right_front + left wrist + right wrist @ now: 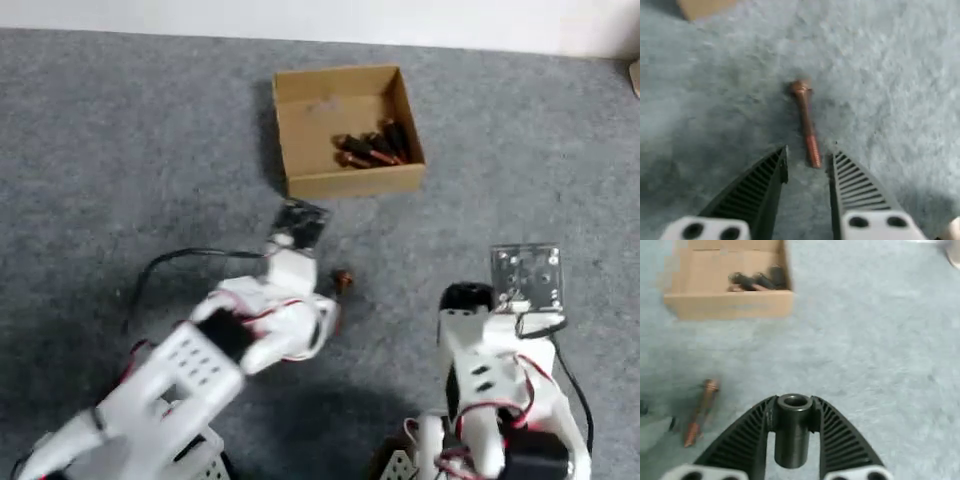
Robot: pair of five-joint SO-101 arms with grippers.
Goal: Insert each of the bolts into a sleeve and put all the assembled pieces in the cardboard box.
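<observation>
— Grey carpet (120, 120) all over the table, cardboard box (300, 110) at the far side with a few finished pieces (372, 148) lying in it. What's left for you?

— One loose bolt (806, 125), flat on the carpet in front of the box and not touching it. Plus one sleeve (792, 430).

— Sleeve status?

— Your right gripper (793, 402) is clamped on it, open bore poking out past the fingertips. It sits off to the side of the bolt, not touching.

— Left gripper (808, 155)?

— Jaws apart, bolt's threaded tip between them, head pointing away. Nothing gripped. Can't tell how close it is to the carpet.

— So which step?

— Bolt pickup, I'd say. Last pair, by the look of it.

— Next move?

— Probably go further along the shank before you close, so the threads stay free. Then lift, line the threads up with the bore, push in, and drop it in the box.
</observation>
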